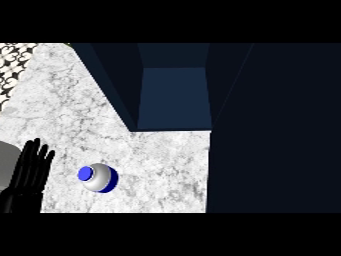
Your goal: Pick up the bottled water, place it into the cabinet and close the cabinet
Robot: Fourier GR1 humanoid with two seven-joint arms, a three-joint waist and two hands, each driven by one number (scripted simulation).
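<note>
The bottle (98,178) is seen from above, so its blue cap and round shoulder show; its body is partly hidden below them. The left hand (27,175) is cut by the lower edge of the view, and its forearm does not show. The cabinet (173,85) inside is dark, and its depth cannot be told.

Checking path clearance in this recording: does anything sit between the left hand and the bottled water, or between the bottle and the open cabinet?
Nothing visible does. Only bare marble counter separates the left hand from the bottled water, and bare counter again lies between the bottle and the open cabinet.
</note>
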